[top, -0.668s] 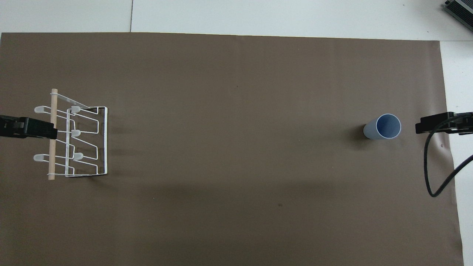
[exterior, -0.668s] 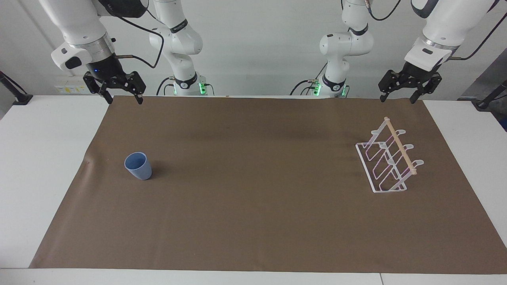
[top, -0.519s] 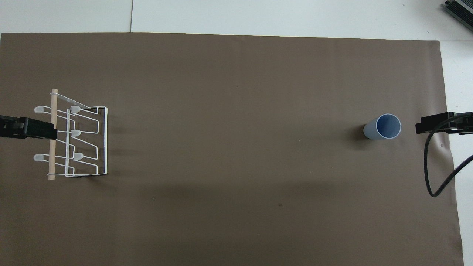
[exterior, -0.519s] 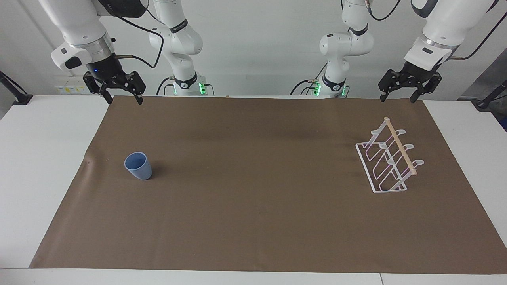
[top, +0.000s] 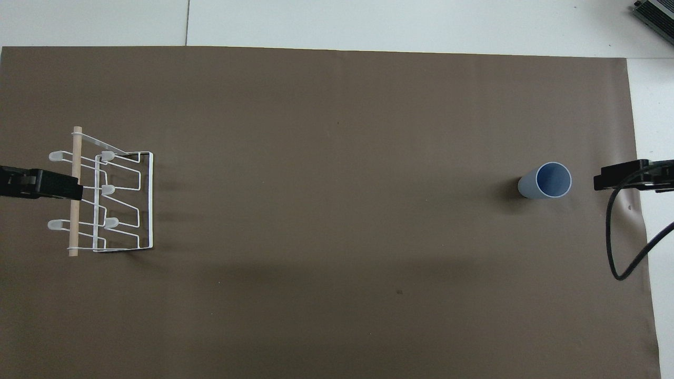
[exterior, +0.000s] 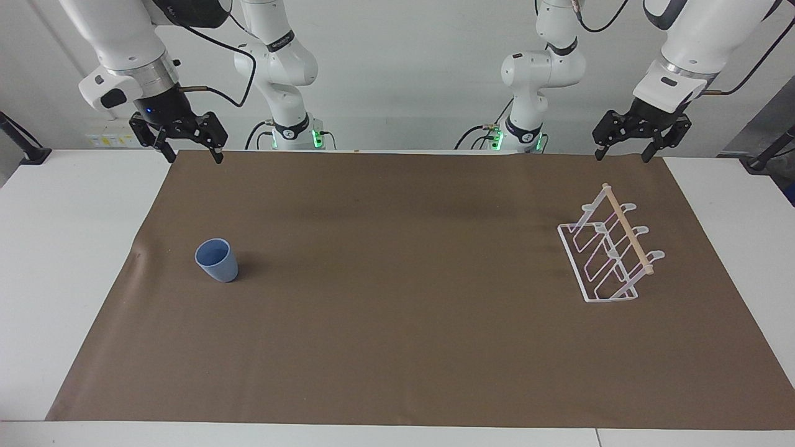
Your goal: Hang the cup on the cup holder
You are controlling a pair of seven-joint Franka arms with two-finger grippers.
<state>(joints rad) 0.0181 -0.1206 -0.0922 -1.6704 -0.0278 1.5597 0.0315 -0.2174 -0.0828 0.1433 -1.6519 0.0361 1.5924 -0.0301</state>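
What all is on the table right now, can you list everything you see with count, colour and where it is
cup: one, light blue, upright with its mouth up, on the mat toward the right arm's end of the table.
cup holder: one, white wire with a light wooden dowel on top, on the mat toward the left arm's end; no cup hangs on it.
mat: one, brown, covers most of the table.
table: one, white, shows around the mat.
right gripper: one, black, open and empty, raised high at the cup's end.
left gripper: one, black, open and empty, raised high at the cup holder's end.
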